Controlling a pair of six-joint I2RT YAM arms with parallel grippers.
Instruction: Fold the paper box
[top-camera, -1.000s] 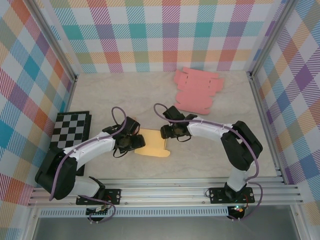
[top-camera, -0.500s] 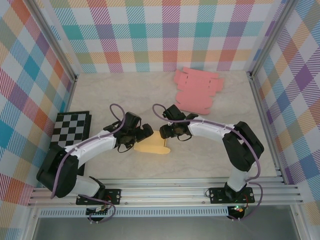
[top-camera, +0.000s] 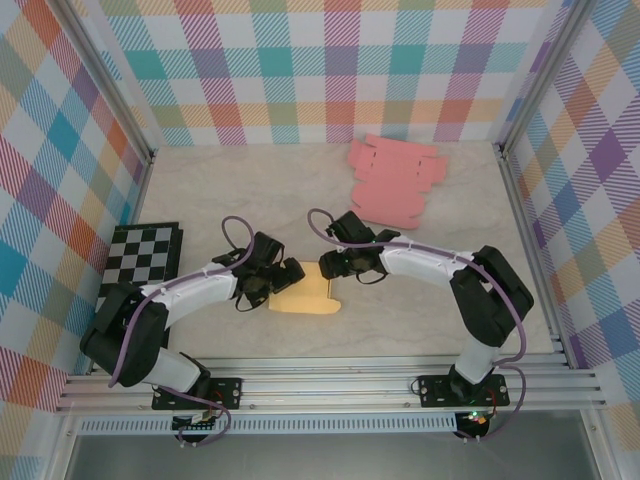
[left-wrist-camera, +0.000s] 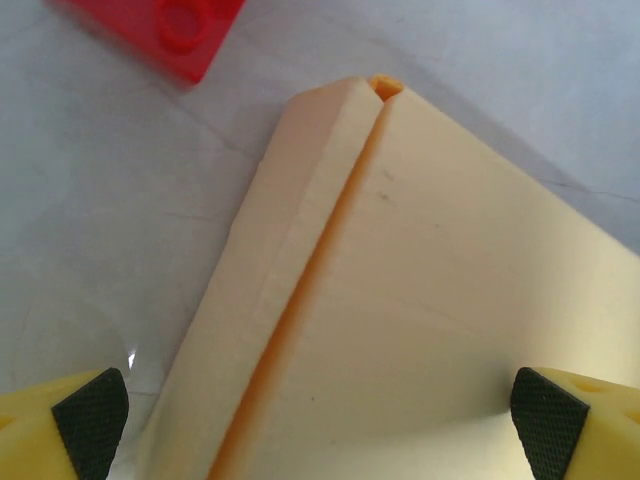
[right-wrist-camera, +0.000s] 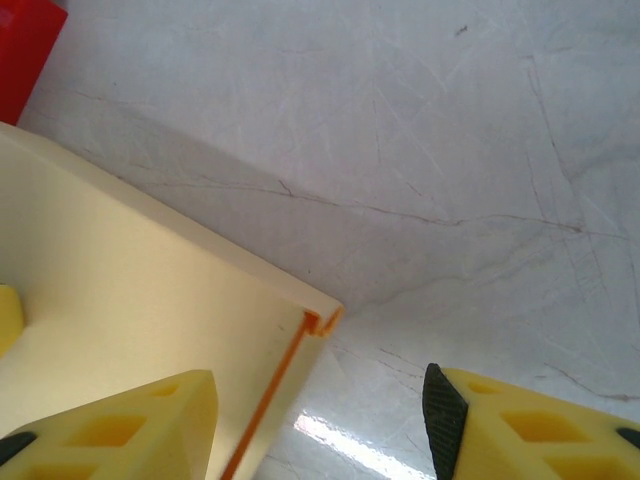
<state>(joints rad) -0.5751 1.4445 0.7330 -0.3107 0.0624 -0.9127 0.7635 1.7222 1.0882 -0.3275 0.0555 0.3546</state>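
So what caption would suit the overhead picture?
Left arm and right arm meet at a yellow paper box; pink cardboard and a checkerboard lie aside.

The box (top-camera: 308, 294) lies on the worktop (top-camera: 430, 300) near the front, a little left of centre. The left claw (top-camera: 283, 281) sits at its left end, jaws spread wide across that end. The right claw (top-camera: 326, 268) stands at its right edge, with that edge between the parted jaws. Flat sheets (top-camera: 393, 180) lie well behind and to the right, near the back wall. A checkerboard (top-camera: 143, 258) lies at the left edge, apart from the box.
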